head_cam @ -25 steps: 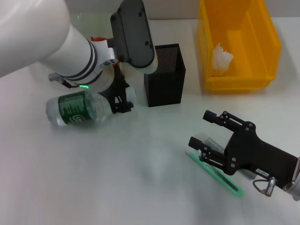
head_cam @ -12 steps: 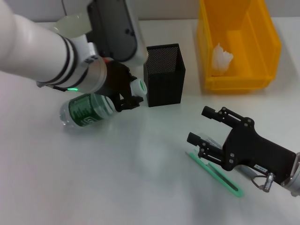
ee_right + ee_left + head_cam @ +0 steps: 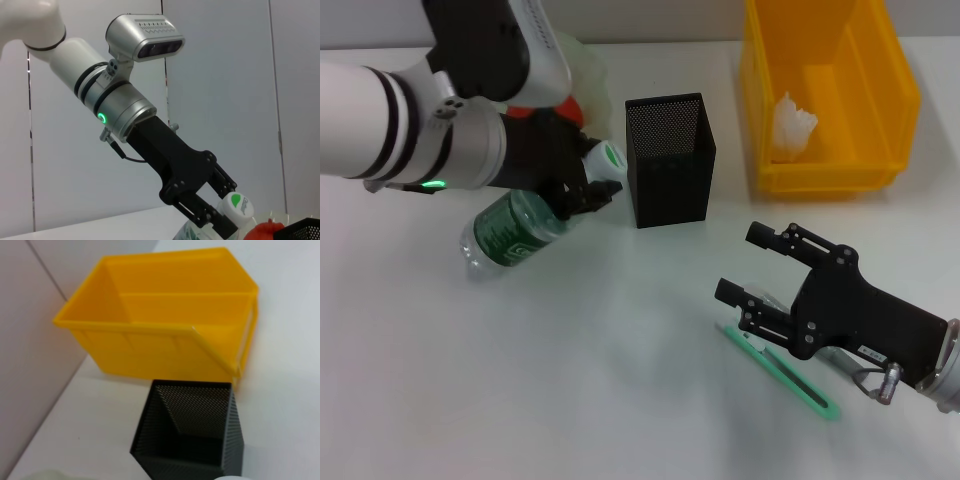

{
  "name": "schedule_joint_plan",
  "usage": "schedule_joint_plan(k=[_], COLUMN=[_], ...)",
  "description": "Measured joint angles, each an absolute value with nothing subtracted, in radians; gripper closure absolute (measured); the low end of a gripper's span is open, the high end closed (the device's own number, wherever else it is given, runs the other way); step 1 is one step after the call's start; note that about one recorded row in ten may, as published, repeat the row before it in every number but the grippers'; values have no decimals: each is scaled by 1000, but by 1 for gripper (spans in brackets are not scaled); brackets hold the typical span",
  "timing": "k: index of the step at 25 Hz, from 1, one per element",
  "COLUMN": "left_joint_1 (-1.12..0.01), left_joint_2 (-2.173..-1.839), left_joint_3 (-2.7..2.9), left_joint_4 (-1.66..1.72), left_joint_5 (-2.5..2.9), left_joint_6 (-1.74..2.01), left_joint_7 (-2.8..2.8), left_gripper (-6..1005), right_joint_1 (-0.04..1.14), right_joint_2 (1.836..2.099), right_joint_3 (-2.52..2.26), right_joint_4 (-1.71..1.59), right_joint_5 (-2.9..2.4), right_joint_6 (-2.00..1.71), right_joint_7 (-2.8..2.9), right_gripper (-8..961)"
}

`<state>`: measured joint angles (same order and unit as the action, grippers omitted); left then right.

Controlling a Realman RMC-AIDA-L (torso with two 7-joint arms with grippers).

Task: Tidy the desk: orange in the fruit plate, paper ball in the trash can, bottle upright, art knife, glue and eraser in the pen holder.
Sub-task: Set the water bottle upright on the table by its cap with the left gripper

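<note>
I see open white bench (image 3: 570, 380) below and ahead of my left pincer (image 3: 582, 185), while the black mesh pen holder (image 3: 670, 160) stands just beside its tips, with little gap on that side. The yellow trash can (image 3: 825, 95) sits beyond the holder, well apart from the left pincer, with the white paper ball (image 3: 792, 125) inside it.

The bottle (image 3: 525, 220) is clear with a green label and a white cap bearing a green mark; it is tilted, cap end raised toward the holder, base low on the bench.

My left pincer is clamped on the bottle's neck just under the cap, fingers (image 3: 210, 215) either side of it in the right wrist view. Something orange-red (image 3: 545, 108) shows behind that arm.

My right pincer (image 3: 748, 262) hovers low with its fingers apart, holding nothing; the green art knife (image 3: 780, 370) lies flat on the bench just beneath it.
</note>
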<state>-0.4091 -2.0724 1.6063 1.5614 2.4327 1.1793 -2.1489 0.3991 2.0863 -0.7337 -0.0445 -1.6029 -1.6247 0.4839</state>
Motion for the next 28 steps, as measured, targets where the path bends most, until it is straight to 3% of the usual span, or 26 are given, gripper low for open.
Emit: schedule_joint_plan(k=[28], left_joint_1=[-233], left_joint_2=[-2071], left_joint_3=[1492], left_joint_4=[1432], left_joint_5=[2001], left_joint_6=[969], left_joint_7=[-1909], left_gripper=[547], right_joint_1=[406], right_joint_2=[2088], right_joint_3=[-736], right_joint_4=[-35], right_joint_5=[-1603], right_joint_6=[-1621], right_joint_7=[482], right_gripper=[245])
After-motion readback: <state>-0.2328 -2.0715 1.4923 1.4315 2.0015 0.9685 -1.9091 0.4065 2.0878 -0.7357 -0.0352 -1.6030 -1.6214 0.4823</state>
